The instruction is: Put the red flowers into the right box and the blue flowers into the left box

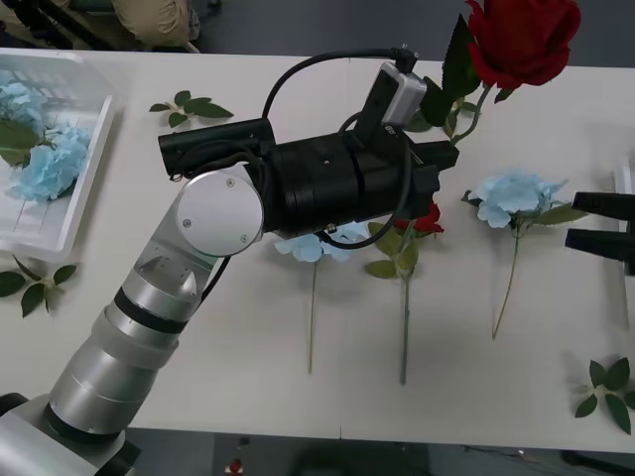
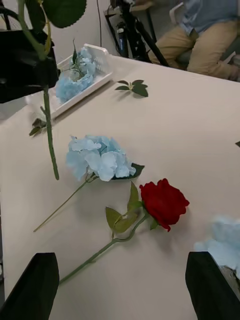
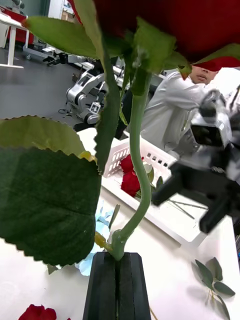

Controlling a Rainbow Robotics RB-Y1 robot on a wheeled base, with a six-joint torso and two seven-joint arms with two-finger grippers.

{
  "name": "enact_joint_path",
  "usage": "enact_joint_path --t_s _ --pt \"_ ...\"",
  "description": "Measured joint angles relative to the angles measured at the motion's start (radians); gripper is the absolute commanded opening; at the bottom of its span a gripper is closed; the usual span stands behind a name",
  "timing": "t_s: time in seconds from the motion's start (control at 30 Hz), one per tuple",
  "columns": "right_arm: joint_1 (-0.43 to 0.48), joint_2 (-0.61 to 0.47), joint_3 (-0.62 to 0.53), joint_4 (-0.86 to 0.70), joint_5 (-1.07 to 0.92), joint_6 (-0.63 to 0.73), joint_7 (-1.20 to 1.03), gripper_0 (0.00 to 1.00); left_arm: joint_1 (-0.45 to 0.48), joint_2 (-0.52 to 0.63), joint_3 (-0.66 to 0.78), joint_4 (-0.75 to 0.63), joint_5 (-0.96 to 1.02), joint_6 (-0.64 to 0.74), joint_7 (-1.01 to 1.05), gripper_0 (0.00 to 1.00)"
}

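Across the white table (image 1: pixel 248 387) the left arm reaches over the middle, its left gripper (image 3: pixel 118 280) clamped shut on the stem of a held rose (image 1: pixel 523 38) raised above the far side; the left box (image 1: pixel 74 178) sits at the table's left edge with blue flowers (image 1: pixel 50 164) inside; the right box (image 3: pixel 150 157) holds red roses (image 3: pixel 131 180); the right gripper (image 1: pixel 600 220) waits at the right edge, its black fingers (image 2: pixel 32 290) spread apart; on the table lie two blue hydrangeas, one near the right gripper (image 1: pixel 513 195), one beneath the arm (image 2: pixel 97 157), and beside that a second rose (image 2: pixel 164 202); loose leaf sprigs (image 1: pixel 189 107) lie scattered.
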Motion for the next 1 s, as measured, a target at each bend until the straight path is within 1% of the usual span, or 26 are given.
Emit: enact_joint_path --t_s 0.1,0.2,0.33,0.43,0.63,1.0 --pt "0.057 0.037 0.000 0.000 -0.042 -0.012 0.004 0.75 0.000 0.000 0.000 0.000 0.000 0.000 0.000 0.00" --pt "0.090 0.075 0.001 0.000 -0.079 -0.012 0.004 0.76 0.000 0.000 0.000 0.000 0.000 0.000 0.000 0.00" --pt "0.096 0.120 0.010 0.000 -0.100 -0.015 0.004 0.76 0.000 0.000 0.000 0.000 0.000 0.000 0.000 0.00" --pt "0.094 0.141 0.057 0.000 -0.115 -0.048 0.004 0.76 0.000 0.000 0.000 0.000 0.000 0.000 0.000 0.00" --pt "0.050 0.148 0.187 0.000 -0.116 -0.108 0.004 0.76 0.000 0.000 0.000 0.000 0.000 0.000 0.000 0.00" --pt "-0.082 0.164 0.406 0.000 -0.115 -0.266 0.004 0.76 0.000 0.000 0.000 0.001 0.000 0.000 0.000 0.00"
